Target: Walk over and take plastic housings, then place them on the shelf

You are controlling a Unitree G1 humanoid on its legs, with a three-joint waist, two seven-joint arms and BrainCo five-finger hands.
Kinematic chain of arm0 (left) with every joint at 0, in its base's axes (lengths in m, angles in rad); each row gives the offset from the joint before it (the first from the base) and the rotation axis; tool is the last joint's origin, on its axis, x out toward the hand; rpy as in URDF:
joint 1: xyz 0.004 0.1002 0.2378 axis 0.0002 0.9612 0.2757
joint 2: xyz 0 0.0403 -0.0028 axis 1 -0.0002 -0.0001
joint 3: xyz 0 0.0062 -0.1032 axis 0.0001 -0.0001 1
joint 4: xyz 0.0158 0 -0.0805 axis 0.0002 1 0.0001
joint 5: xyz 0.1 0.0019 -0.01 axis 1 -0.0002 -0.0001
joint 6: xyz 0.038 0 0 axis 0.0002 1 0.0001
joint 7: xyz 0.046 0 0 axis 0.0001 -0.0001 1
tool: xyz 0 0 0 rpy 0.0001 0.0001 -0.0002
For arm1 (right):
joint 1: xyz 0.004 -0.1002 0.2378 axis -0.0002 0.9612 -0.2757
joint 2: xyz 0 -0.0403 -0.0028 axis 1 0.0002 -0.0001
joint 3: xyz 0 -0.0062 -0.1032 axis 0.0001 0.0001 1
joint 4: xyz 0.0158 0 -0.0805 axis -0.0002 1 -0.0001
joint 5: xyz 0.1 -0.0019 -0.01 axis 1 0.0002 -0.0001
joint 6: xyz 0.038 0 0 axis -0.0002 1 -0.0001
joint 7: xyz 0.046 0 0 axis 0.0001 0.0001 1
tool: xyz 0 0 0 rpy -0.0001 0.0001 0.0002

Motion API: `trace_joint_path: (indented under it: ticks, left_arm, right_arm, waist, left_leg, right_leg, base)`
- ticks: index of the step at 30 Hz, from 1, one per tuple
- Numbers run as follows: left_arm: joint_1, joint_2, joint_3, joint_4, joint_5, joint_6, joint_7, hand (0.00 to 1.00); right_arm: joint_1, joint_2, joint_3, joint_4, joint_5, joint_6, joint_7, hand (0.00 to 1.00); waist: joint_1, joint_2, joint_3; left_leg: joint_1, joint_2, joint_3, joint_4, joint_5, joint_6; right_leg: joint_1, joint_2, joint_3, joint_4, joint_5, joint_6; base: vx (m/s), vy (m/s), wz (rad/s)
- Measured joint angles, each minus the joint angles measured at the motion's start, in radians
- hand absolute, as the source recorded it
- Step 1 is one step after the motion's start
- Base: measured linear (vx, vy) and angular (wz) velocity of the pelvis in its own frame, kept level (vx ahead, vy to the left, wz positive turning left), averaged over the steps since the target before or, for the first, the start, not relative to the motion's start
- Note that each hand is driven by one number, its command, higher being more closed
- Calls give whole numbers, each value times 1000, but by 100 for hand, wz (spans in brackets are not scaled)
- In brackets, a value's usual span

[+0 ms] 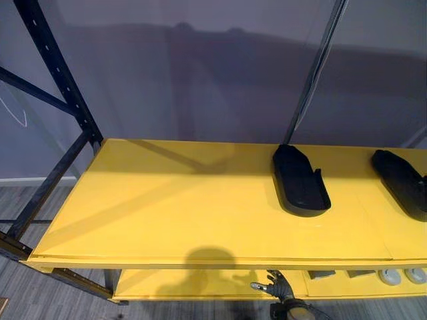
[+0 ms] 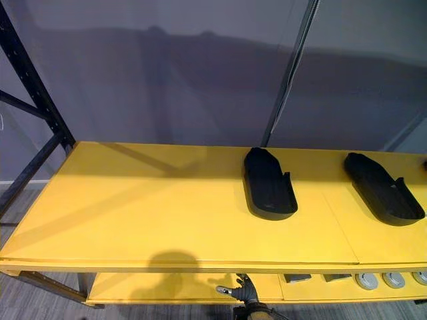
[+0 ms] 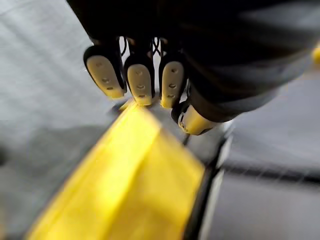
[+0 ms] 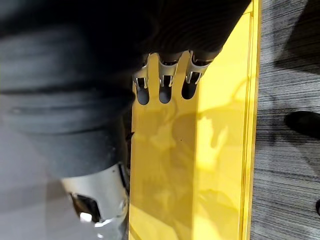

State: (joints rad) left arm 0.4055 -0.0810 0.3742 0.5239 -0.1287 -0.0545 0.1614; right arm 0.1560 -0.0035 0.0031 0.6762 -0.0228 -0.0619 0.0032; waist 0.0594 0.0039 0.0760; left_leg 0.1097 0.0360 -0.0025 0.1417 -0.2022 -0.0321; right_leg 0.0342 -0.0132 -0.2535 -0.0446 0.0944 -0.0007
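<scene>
Two black plastic housings lie on the top yellow shelf board [image 1: 167, 207]: one housing [image 1: 300, 181] right of the middle, the other housing [image 1: 402, 181] at the right edge. My right hand [image 1: 275, 287] hangs below the board's front edge, over the lower yellow shelf [image 4: 170, 165], fingers straight and spread, holding nothing. In the left wrist view my left hand [image 3: 140, 82] hangs with relaxed fingers above a yellow shelf corner [image 3: 125, 185], and it holds nothing either.
Black perforated uprights stand at the rack's left [image 1: 60, 73] and behind the near housing [image 1: 317, 67], against a grey wall. The lower shelf carries small grey blocks [image 1: 321, 274] and round white parts [image 1: 390, 275] at the right. Grey plank floor [image 4: 285, 150] lies around the rack.
</scene>
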Motion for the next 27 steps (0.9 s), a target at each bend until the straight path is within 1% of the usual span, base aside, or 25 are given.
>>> trace_joint_path:
  ticks: [1, 2, 5, 6, 7, 8, 12, 13, 14, 18, 19, 21, 22, 25, 27]
  left_arm:
    - [-10, 4, -8, 15, 8, 0, -4, 100]
    - [-31, 11, -21, 42, 38, -1, -12, 100]
    - [-64, 20, -62, 67, 75, -1, -13, 100]
    - [-69, 21, -74, 68, 84, -1, -13, 100]
    - [-83, 26, -98, 69, 98, -3, -13, 0]
    - [-103, 29, -119, 76, 115, -7, -15, 0]
    - [-139, 39, -167, 85, 153, -13, -22, 0]
    - [-139, 39, -168, 86, 154, -13, -23, 0]
    - [-137, 41, -168, 88, 163, -13, -23, 0]
    - [-139, 74, -191, 132, 176, -12, -32, 0]
    - [-138, 85, -206, 141, 192, -12, -34, 0]
    - [-149, 90, -214, 163, 202, -12, -35, 0]
    - [-156, 91, -214, 171, 207, -12, -35, 0]
    - [-170, 94, -218, 174, 211, -12, -34, 0]
    - [-181, 96, -220, 174, 211, -12, -34, 0]
  right_arm:
    - [2, 0, -6, 3, 0, 0, -1, 0]
    - [2, -1, -17, 10, 1, 0, -3, 0]
    - [1, -2, -35, 26, 1, 0, -4, 0]
    - [2, -1, -39, 32, 1, 0, -5, 0]
    - [1, -3, -43, 46, 1, 0, -9, 0]
    - [2, -5, -44, 55, 1, 0, -14, 0]
    - [-5, -23, -44, 86, 1, 0, -25, 0]
    - [-5, -26, -45, 87, 0, 0, -26, 0]
    - [-5, -30, -53, 90, 0, -1, -27, 0]
    - [-26, -32, -72, 123, -1, -1, -37, 0]
    - [-29, -33, -77, 125, -1, -1, -43, 0]
    - [-35, -37, -80, 125, -6, -1, -49, 0]
    - [-37, -40, -79, 126, -9, -1, -53, 0]
    - [-44, -42, -80, 126, -22, -1, -63, 0]
    - [-49, -46, -79, 125, -23, -1, -64, 0]
  waist:
    - [-1, 1, 0]
    - [-6, 1, 0]
    - [-11, 7, 1]
    - [-16, 8, 0]
    - [-20, 9, 0]
    - [-20, 10, 1]
    - [-24, 20, 10]
    - [-24, 22, 11]
    - [-31, 25, 15]
    - [-35, 22, 30]
    - [-40, 21, 35]
    - [-45, 21, 44]
    - [-40, 21, 47]
    - [-43, 20, 62]
    - [-45, 23, 76]
  left_leg:
    - [0, 1, 1, 0, 0, -1]
    - [0, 6, 5, -1, -3, -6]
    - [15, 15, 31, -7, -6, -25]
    - [17, 17, 34, -8, -6, -26]
    - [18, 20, 38, -11, -7, -33]
    - [19, 23, 50, -13, -8, -41]
    - [35, 33, 76, -17, -10, -45]
    - [37, 33, 82, -18, -10, -45]
    - [41, 34, 86, -21, -10, -45]
    - [52, 36, 114, -34, -11, -45]
    - [53, 36, 120, -35, -11, -44]
    - [55, 36, 129, -34, -13, -41]
    - [55, 36, 143, -33, -15, -39]
    - [53, 35, 160, -25, -18, -32]
    - [45, 35, 170, -1, -30, -13]
  right_leg:
    - [0, 1, 1, -2, 0, 0]
    - [1, 7, 6, -7, 1, -1]
    - [5, 21, 31, -19, 5, -6]
    - [6, 24, 34, -22, 5, -7]
    - [7, 27, 40, -31, 7, -9]
    - [7, 32, 50, -40, 12, -13]
    - [6, 46, 78, -42, 13, -15]
    - [5, 47, 81, -42, 13, -15]
    - [5, 50, 87, -43, 13, -16]
    - [0, 60, 124, -48, 21, -22]
    - [-2, 62, 134, -48, 23, -22]
    - [-4, 63, 142, -48, 26, -22]
    - [-10, 66, 160, -48, 30, -22]
    - [-15, 68, 178, -48, 38, -21]
    - [-17, 71, 193, -44, 42, -18]
  base:
    - [45, -2, -10]
    - [52, -10, -11]
    - [41, -3, -23]
    - [58, -1, -23]
    - [50, -5, -19]
    - [34, -4, -22]
    - [18, 1, -22]
    - [-20, 13, -19]
    - [-18, 9, -12]
    - [-50, 19, -27]
    - [-72, 18, -18]
    - [-61, 21, -19]
    - [-56, 29, -28]
    - [-70, 28, -24]
    - [-55, 33, -21]
